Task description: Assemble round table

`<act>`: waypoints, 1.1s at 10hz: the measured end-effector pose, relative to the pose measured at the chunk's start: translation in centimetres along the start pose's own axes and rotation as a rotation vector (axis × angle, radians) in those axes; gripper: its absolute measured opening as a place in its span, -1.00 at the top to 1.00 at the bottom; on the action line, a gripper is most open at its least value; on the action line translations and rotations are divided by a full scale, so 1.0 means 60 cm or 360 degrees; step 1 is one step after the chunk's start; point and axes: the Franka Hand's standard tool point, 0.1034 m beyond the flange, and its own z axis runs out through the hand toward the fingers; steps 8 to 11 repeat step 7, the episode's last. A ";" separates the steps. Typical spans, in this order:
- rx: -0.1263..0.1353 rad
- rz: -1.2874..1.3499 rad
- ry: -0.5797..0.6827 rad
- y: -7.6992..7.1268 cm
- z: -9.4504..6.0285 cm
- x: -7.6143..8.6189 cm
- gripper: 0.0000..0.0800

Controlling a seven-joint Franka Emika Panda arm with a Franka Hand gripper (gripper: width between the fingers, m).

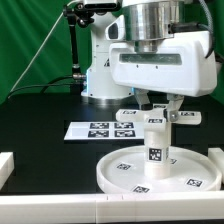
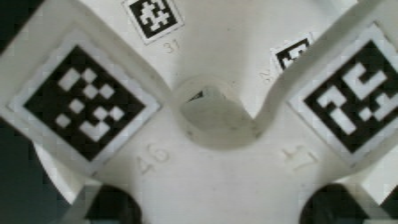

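The large white plastic rimmed round disc [image 1: 160,172] lies flat on the black table [image 1: 40,125], near the camera and toward the exterior view's right. The short thick white cylinder leg [image 1: 154,140] stands upright at the disc's middle, tagged on its side. Directly above it the white plastic cross-shaped foot [image 1: 152,115] sits at the leg's top, its arms spreading to either side, under the arm's two-finger gripper [image 1: 152,106].

In the wrist view the foot [image 2: 210,115] fills the picture, with tags on its arms and a round hub at the centre; the dark fingertips [image 2: 116,205] stand at either side of one arm. The fingers look closed on the foot, though actual contact is hard to make out.

Behind the disc, farther off, lies the thin flat white marker board [image 1: 100,129], well apart from the work.

The step in hand appears to be fitting the foot onto the leg's top. Whether it is already seated cannot be told. The next move likely calls for keeping the hub centred over the leg and turning or pressing straight down without tilting the leg.
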 end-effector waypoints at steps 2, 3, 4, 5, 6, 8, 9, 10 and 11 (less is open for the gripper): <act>0.0007 0.0240 -0.0001 -0.001 0.000 0.000 -0.11; 0.0009 0.0255 -0.0003 -0.001 0.000 0.000 -0.11; 0.0009 0.0246 -0.0003 -0.001 0.000 0.000 -0.13; 0.0008 0.0245 -0.0004 -0.001 0.001 -0.001 -0.13; 0.0008 0.0243 -0.0004 -0.001 0.001 -0.001 -0.49; 0.0007 0.0240 -0.0004 -0.001 0.002 -0.001 -0.49; 0.0007 0.0240 -0.0004 -0.001 0.002 -0.001 -0.49; 0.0007 0.0240 -0.0004 -0.001 0.002 -0.001 -0.49; 0.0007 0.0240 -0.0004 -0.001 0.002 -0.001 -0.49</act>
